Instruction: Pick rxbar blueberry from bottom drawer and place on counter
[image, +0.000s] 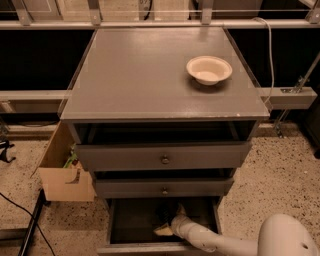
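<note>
The grasping step is in hand: the gripper (169, 221) is lowered into the bottom drawer (130, 220) with the jaws apart. A dark shape between them is judged to be the rxbar blueberry (163, 214). Closing is called for next, then a lift to the bench (145, 75) well above.

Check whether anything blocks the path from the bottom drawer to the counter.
The claw is inside the bottom drawer; the middle drawer front projects above that drawer's rear. A bowl sits on the counter at its right rear.
</note>
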